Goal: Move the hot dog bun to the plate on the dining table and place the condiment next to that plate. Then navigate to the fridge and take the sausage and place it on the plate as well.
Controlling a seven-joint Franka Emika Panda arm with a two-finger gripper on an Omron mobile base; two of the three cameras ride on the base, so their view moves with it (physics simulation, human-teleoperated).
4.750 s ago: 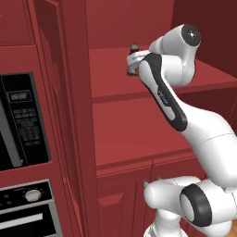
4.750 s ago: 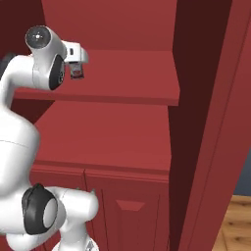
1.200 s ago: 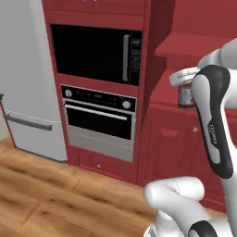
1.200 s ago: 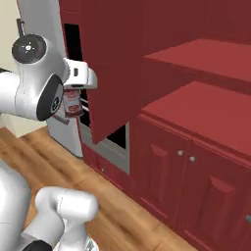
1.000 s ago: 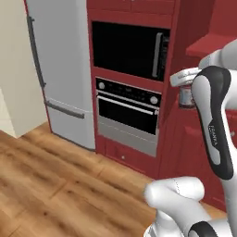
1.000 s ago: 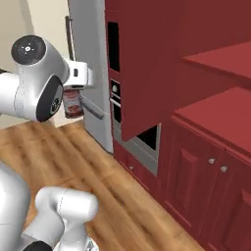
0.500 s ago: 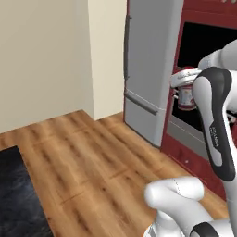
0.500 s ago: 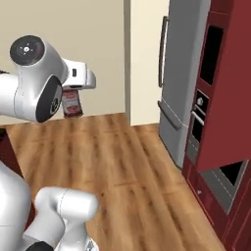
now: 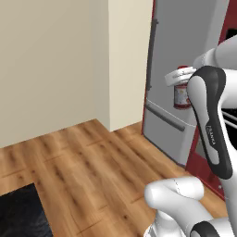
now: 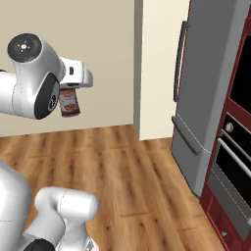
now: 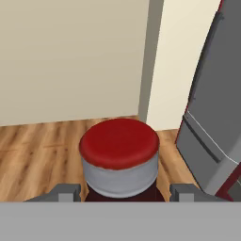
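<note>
Between our fingers: condiment (image 11: 119, 162), gripper (image 10: 69, 96) clamped on it mid-air at chest height. We carry it upright, grip firm, steady during drive to dining table. Below: wood floor (image 9: 78, 171), black table corner (image 9: 21, 215). Farther: fridge (image 10: 208, 93) closed, oven (image 10: 234, 162) beside it. Path open, we judge.

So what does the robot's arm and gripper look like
The arm is glossy white with rounded, tube-like links and dark grey to black joints; one joint cap is a dark disc. A dark band along one link carries small pale lettering. The gripper has a white hand and two small grey finger tips. No cables show.
</note>
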